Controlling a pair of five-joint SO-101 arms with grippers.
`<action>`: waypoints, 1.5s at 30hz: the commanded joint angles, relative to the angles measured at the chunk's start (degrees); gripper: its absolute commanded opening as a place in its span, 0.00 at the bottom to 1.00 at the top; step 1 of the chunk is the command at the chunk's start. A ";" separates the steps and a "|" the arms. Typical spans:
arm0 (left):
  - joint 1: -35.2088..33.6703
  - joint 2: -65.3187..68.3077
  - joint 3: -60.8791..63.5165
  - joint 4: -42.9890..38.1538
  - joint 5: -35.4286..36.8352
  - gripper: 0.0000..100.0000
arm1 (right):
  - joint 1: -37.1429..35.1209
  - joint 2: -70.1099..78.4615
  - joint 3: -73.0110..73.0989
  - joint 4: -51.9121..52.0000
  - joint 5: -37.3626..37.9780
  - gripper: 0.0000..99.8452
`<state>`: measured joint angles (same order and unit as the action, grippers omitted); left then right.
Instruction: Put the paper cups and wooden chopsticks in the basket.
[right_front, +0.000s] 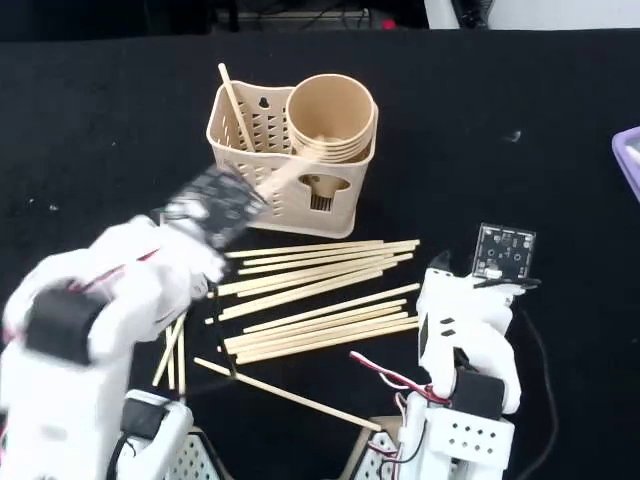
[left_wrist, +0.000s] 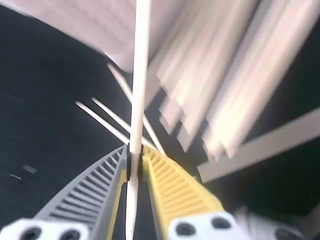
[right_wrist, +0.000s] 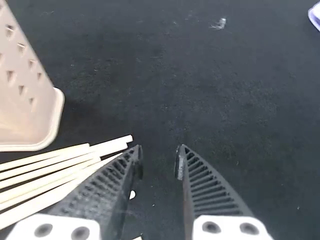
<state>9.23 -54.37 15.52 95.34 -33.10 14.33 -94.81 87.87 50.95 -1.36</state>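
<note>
Robotics lab bench, black cloth table (right_front: 560, 100), wired robot arm (right_front: 465, 330)

The high camera looks down on the table (right_front: 520, 90) from behind the arms, with the basket (right_front: 250, 130) farther off. The left wrist camera sits behind the left gripper (left_wrist: 134, 161), sighting along its clamped chopstick (left_wrist: 140, 75) toward the basket close ahead. The right wrist camera looks low over the table past the parted right gripper (right_wrist: 157, 160), sharing the basket's corner and the loose chopsticks (right_wrist: 50, 165) with the high view
</note>
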 joint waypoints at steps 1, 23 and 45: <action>-2.51 -3.69 -4.79 -12.13 11.52 0.03 | 0.79 -1.01 0.48 -2.64 -0.44 0.11; -3.21 14.59 23.78 -94.07 41.32 0.03 | 0.79 -1.01 3.65 -8.18 0.09 0.01; -2.68 21.98 19.56 -83.78 46.51 0.11 | -2.37 -1.01 4.18 -7.82 3.25 0.01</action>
<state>6.42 -32.04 40.04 8.75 12.88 12.57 -94.90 92.44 44.26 1.27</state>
